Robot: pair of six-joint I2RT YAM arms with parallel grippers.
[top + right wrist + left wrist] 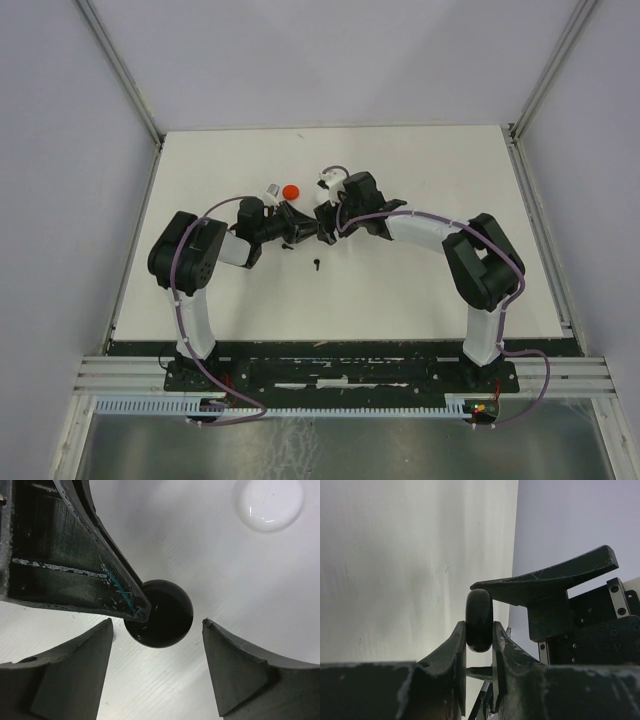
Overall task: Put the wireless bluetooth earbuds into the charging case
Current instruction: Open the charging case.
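Two left gripper (479,626) jaws are clamped edge-on against a black round case (479,607). The right gripper (158,625) is spread wide, straddling that case, with neither finger touching. Two black earbuds are seen loose on the table (450,290), just nearside of both grippers. A red disc (290,191) lies beyond.

Round black case (479,617) upright in left end effector (479,630); two black earbuds (316,265) loose nearby
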